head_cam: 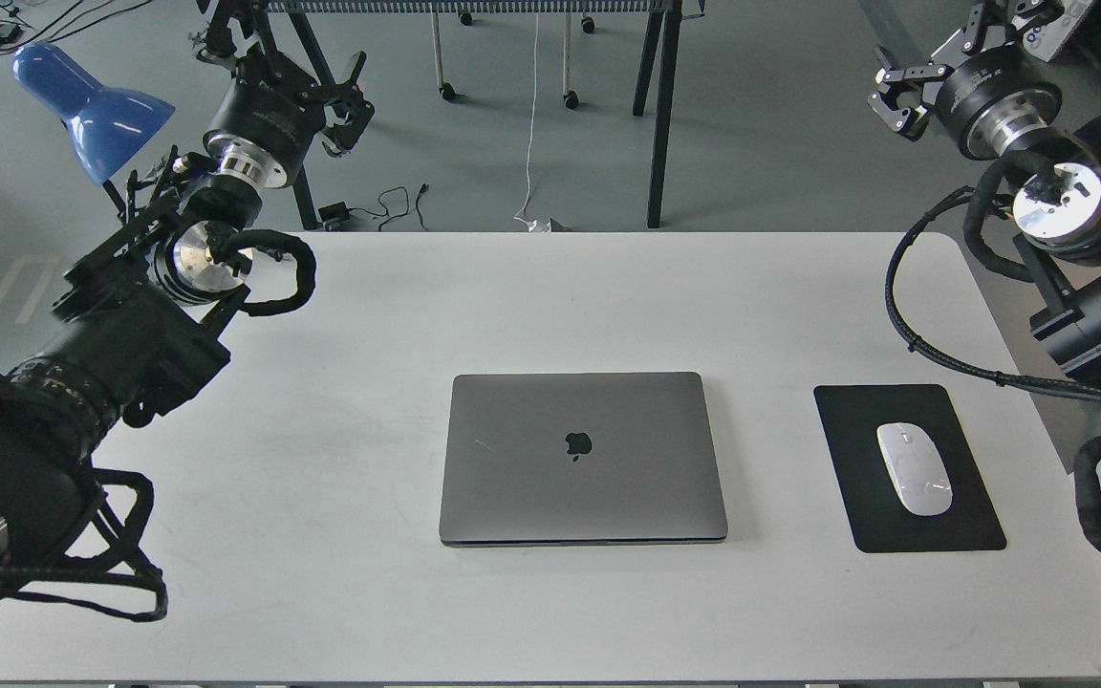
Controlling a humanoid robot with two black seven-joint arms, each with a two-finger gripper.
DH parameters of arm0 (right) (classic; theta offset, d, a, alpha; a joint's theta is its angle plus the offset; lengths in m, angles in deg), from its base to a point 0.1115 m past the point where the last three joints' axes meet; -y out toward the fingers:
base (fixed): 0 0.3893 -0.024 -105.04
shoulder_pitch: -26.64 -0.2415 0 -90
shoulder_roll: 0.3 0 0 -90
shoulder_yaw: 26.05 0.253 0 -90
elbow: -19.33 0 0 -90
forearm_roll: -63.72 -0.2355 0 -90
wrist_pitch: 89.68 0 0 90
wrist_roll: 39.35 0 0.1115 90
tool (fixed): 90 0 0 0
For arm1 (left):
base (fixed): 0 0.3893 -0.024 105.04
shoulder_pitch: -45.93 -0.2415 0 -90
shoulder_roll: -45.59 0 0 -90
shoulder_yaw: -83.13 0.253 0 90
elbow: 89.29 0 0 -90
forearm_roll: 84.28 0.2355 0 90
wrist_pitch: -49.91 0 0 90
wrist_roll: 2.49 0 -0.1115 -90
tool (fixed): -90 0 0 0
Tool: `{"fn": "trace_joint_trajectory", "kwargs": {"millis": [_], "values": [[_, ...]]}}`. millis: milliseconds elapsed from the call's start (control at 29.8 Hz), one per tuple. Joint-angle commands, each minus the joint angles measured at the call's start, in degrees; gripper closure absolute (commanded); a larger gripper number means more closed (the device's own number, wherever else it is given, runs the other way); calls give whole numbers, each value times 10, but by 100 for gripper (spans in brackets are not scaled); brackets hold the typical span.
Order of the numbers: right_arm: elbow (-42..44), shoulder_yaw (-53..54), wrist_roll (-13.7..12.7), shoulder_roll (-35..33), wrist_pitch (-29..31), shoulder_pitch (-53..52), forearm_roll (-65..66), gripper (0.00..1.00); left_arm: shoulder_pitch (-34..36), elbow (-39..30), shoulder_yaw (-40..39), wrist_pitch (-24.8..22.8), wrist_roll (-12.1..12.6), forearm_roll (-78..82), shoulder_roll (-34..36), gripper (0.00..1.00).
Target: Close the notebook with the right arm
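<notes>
The notebook (583, 459) is a slim space-grey laptop lying shut and flat at the middle of the white table (550, 296), its lid up with the dark apple logo showing. My right arm is lifted high at the upper right, far from the notebook. Its gripper (938, 43) is open and empty, over the floor beyond the table's far right corner and partly cut off by the top edge. My left gripper (288, 62) is open and empty, held up beyond the table's far left corner.
A black mouse pad (923, 530) with a white mouse (914, 482) lies right of the notebook. A blue lamp shade (92, 105) stands at the far left. Black table legs (660, 115) and cables stand on the floor behind.
</notes>
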Motion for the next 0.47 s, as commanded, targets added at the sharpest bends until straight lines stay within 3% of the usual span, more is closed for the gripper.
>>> {"fn": "trace_joint_trajectory", "kwargs": {"millis": [0,437], "values": [[26,-3,1,15,23,-8,-17,0,0,0,0,0,0,0,0,0],[18,-70,3,26,31,17,-17,0,0,0,0,0,-1,-1,1,0]]}}
